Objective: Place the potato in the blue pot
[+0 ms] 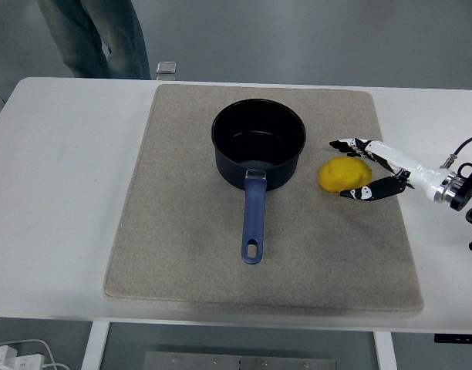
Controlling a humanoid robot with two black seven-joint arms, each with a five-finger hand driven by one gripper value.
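A yellow potato (342, 174) lies on the beige mat (182, 231), just right of the blue pot (258, 145). The pot stands upright near the mat's middle back, its blue handle (252, 220) pointing toward the near edge. My right hand (348, 168) comes in from the right edge, fingers spread on both sides of the potato's right end: the upper fingers (352, 144) reach past its top, the thumb (362, 192) sits below it. The fingers are not closed on the potato. The left arm is out of view.
A person in jeans (97, 35) stands at the top left behind the white table (59, 177). A small grey object (166, 68) sits at the table's far edge. White cables (16, 358) lie on the floor at the bottom left.
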